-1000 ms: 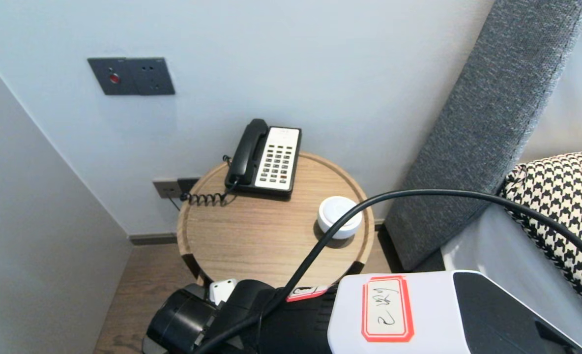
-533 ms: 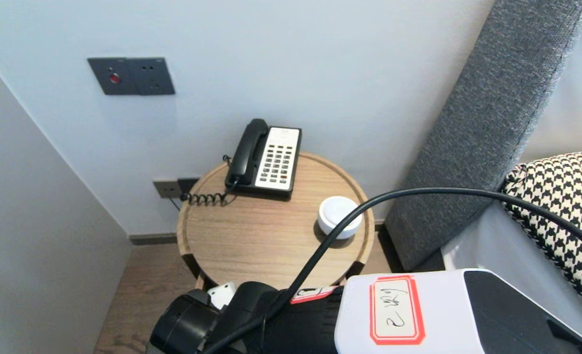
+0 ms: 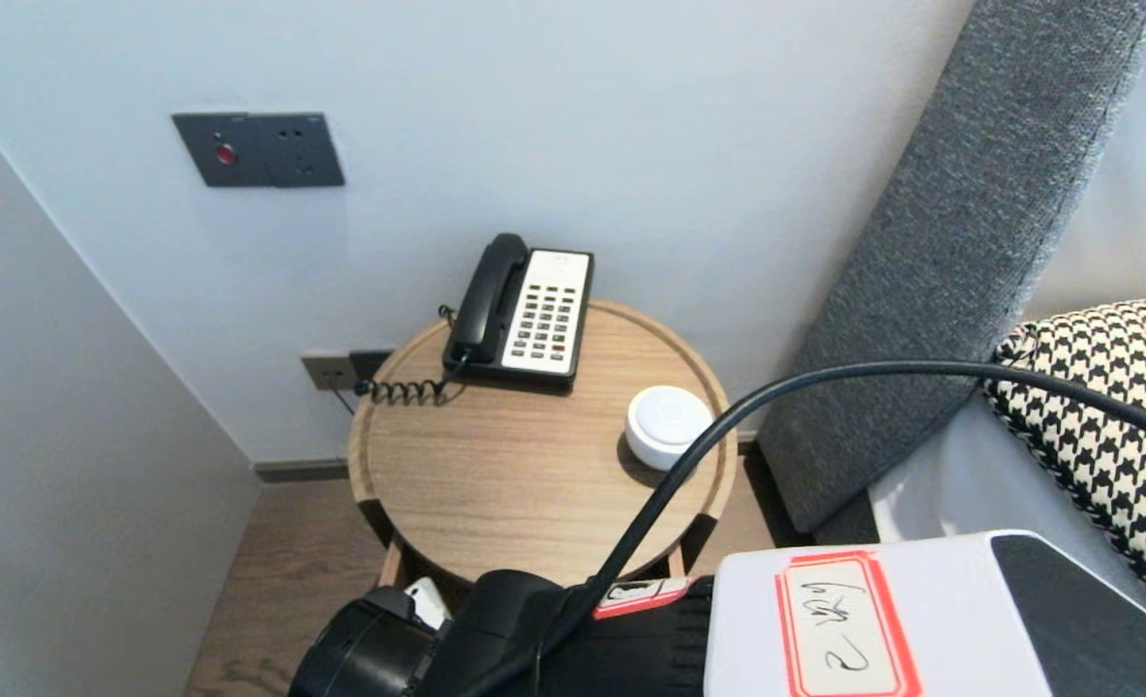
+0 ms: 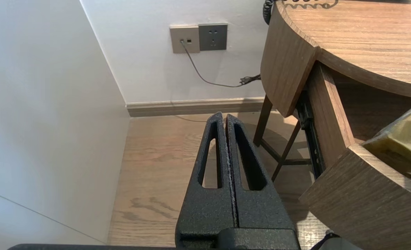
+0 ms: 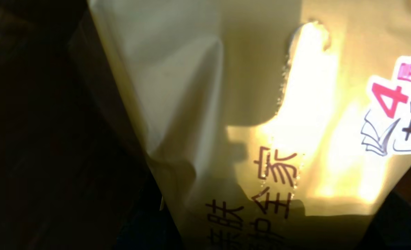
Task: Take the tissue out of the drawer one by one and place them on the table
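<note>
A yellow plastic package [image 5: 261,104] with red and dark print fills the right wrist view at very close range. In the left wrist view the same package [image 4: 400,146] lies in the open drawer [image 4: 365,194] of a round wooden table [image 3: 370,426]. My right arm [image 3: 496,639] reaches down in front of the table. Its gripper is hidden below the table's near edge, right over the package. My left gripper [image 4: 225,119] hangs shut and empty over the wooden floor, to the left of the table.
On the tabletop stand a black and white phone [image 3: 525,312] with a coiled cord and a round white puck [image 3: 668,426]. A black cable [image 3: 825,378] arcs over the table. A grey headboard [image 3: 960,242] and a checked pillow [image 3: 1115,407] are at the right, and a wall socket [image 4: 198,37] low at the left.
My right arm has shifted to the right and a little lower in the head view, and its wrist has rolled. The cable swung with it. The left arm has kept still.
</note>
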